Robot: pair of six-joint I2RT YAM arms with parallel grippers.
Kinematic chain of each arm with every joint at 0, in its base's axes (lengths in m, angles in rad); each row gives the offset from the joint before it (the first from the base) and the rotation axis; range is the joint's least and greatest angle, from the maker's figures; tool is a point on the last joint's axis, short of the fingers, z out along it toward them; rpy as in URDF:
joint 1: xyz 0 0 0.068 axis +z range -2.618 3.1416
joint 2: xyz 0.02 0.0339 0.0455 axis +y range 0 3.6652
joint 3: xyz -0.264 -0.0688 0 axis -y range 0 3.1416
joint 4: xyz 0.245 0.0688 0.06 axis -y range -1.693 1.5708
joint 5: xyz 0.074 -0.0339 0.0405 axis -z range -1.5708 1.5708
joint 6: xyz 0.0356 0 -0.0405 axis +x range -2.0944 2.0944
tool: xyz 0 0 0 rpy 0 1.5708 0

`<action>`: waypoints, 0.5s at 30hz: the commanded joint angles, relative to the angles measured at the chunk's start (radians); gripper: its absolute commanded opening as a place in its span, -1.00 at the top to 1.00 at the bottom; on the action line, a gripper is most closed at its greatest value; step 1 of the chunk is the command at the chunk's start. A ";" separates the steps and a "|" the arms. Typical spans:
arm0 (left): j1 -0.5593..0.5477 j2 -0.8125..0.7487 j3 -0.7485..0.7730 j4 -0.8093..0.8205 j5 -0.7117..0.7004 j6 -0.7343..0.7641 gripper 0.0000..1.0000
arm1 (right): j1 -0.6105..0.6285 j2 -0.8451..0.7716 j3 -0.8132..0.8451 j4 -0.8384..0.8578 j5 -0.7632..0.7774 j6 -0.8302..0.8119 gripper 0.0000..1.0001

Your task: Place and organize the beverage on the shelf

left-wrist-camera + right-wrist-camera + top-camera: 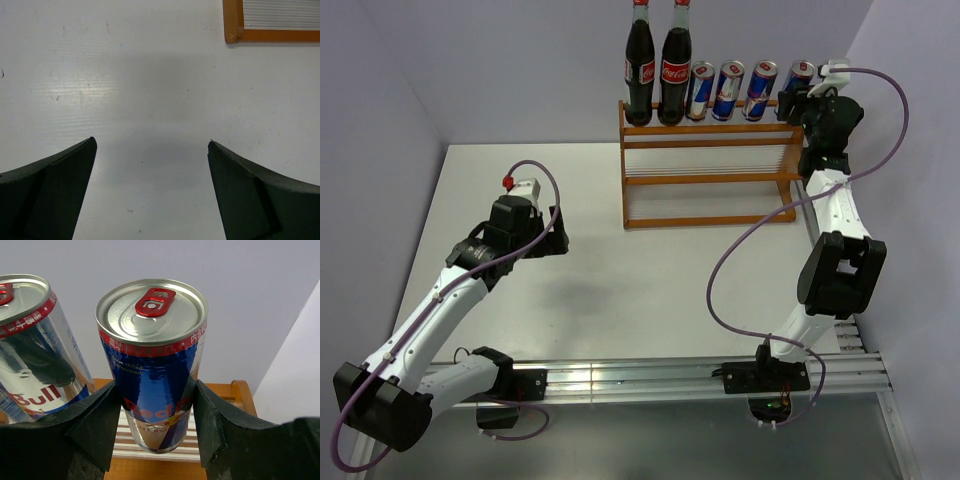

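My right fingers are clenched on the end blue-and-silver can, which stands upright on the top tier of the shelf, its neighbour can just left of them. The two cola bottles stand farther left on that tier. My left fingers are spread wide above the desk, the shelf's corner ahead to their right.
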 commanded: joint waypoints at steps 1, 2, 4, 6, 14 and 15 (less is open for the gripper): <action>0.005 -0.005 -0.004 0.039 0.013 0.017 -0.99 | -0.007 0.012 0.071 0.004 -0.036 0.000 1.00; 0.006 -0.005 -0.004 0.040 0.013 0.019 -0.99 | -0.007 0.015 0.074 -0.002 -0.039 -0.003 0.96; 0.006 -0.004 -0.002 0.040 0.016 0.019 -0.99 | -0.007 0.010 0.074 -0.004 -0.042 0.001 0.83; 0.008 -0.004 -0.002 0.037 0.017 0.019 -0.99 | -0.007 0.010 0.079 -0.007 -0.041 0.007 0.60; 0.008 -0.004 -0.002 0.040 0.024 0.019 -0.99 | -0.008 -0.009 0.077 -0.033 -0.008 0.015 -0.14; 0.008 -0.004 -0.004 0.039 0.027 0.019 -0.99 | -0.010 -0.013 0.076 -0.033 -0.008 0.015 -0.22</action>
